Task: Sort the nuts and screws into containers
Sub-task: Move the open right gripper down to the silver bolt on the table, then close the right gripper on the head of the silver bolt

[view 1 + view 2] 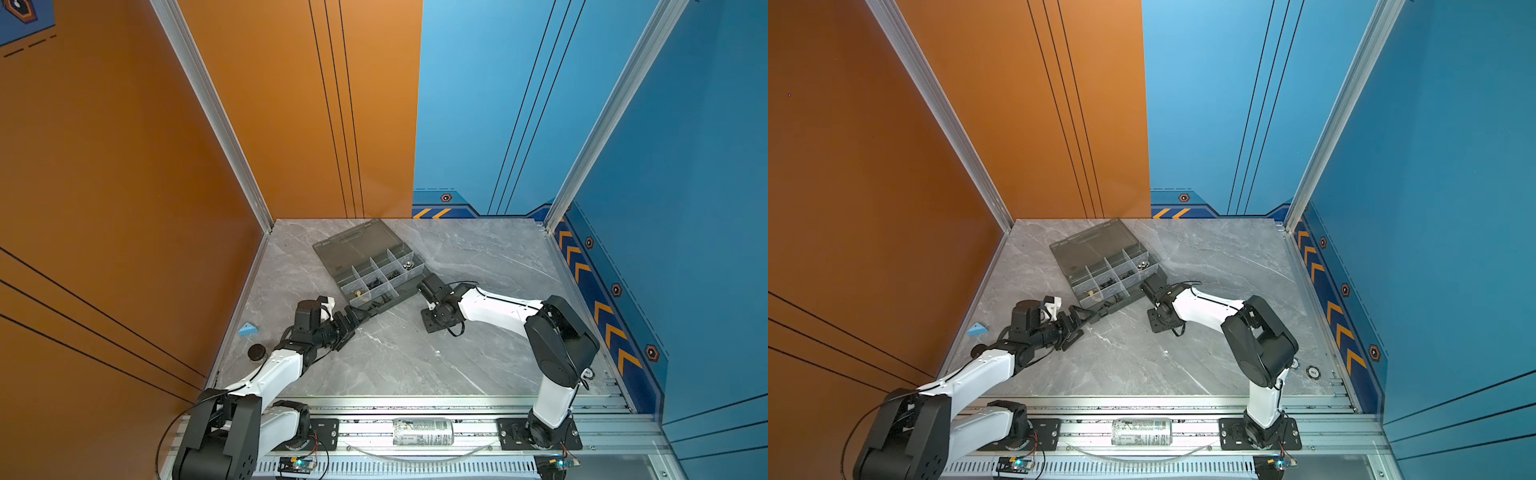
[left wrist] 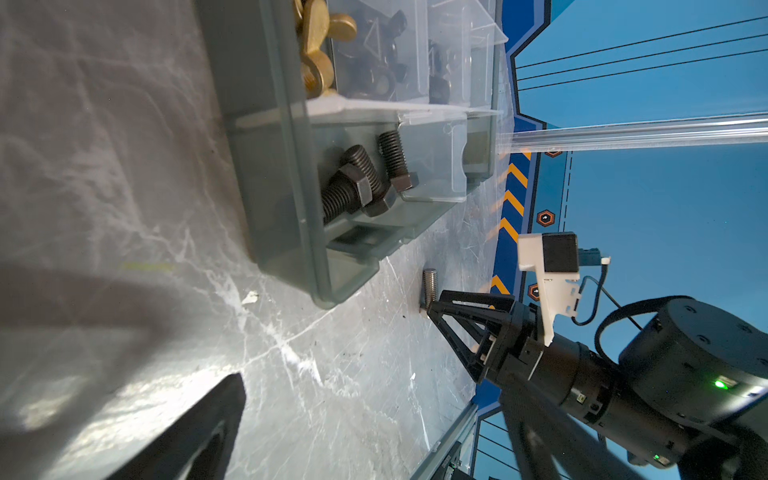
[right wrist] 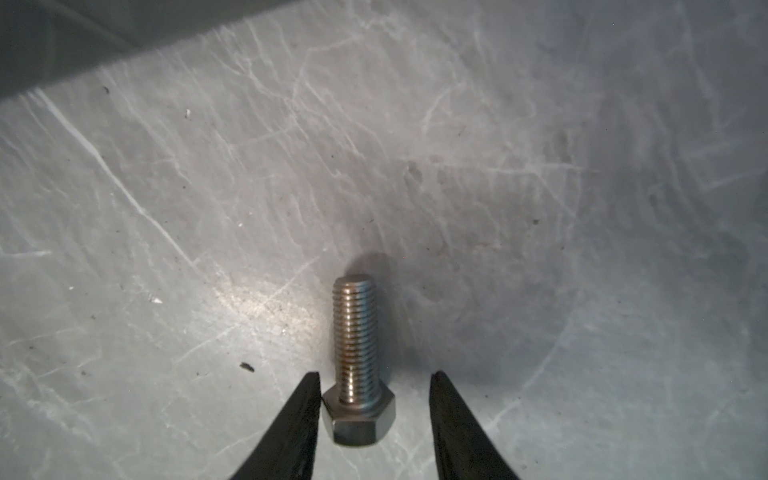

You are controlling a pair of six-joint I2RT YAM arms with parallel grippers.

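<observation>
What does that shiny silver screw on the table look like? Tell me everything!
The silver screw is shiny metal, with a ridged threaded shaft and a six-sided head. It lies flat on the grey marble table. Its head sits between the right hand's open fingers; one seems to touch it.

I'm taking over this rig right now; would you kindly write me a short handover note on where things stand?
Left pincer: open, empty, by the near corner of the organizer box.
Right pincer: open, straddling the silver screw. One finger touches its head; not gripped.
Silver screw: on the table, lying flat, beside the box.
Done: black screws, brass pieces and silver pieces lie in separate compartments.
Left: probably close on the silver screw and drop it into a compartment.
</observation>
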